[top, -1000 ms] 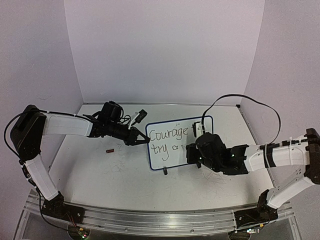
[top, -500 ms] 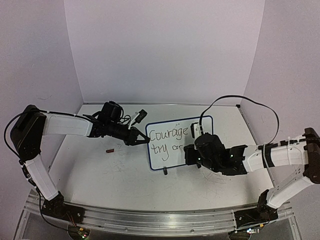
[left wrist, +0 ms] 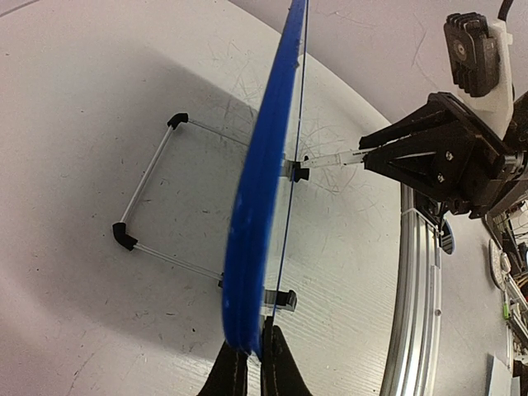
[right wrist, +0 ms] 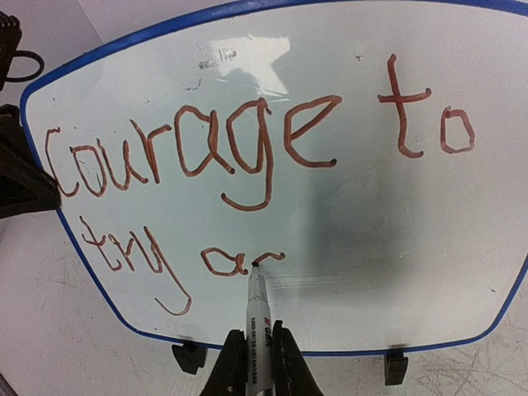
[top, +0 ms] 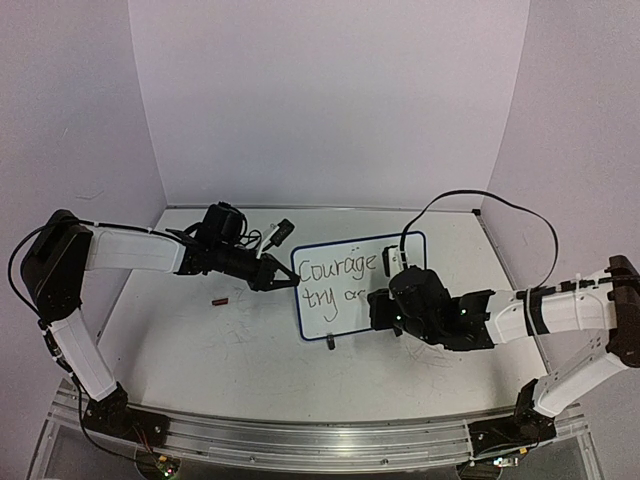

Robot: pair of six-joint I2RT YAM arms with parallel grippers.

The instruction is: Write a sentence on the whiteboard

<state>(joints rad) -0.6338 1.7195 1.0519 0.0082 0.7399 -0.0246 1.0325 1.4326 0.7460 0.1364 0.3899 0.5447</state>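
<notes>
Pale scratched worktop (top: 200, 340): blue-framed whiteboard (right wrist: 371, 231), red-brown sentence (right wrist: 190, 153) reaches "try a", next letter half-formed; rest looks pending. Left gripper (left wrist: 249, 356) pinches the frame, right gripper (right wrist: 254, 351) clamps white marker (right wrist: 257, 305).

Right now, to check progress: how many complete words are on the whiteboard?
3: "Courage" and "to" on the whiteboard's top line, "try" lower left. A fourth, at the marker tip, is only begun.

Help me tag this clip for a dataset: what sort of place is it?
Likely a lab robot cell: left arm and right arm bolted to an aluminium rail, scratched white tabletop, plain wall panels around it.
</notes>
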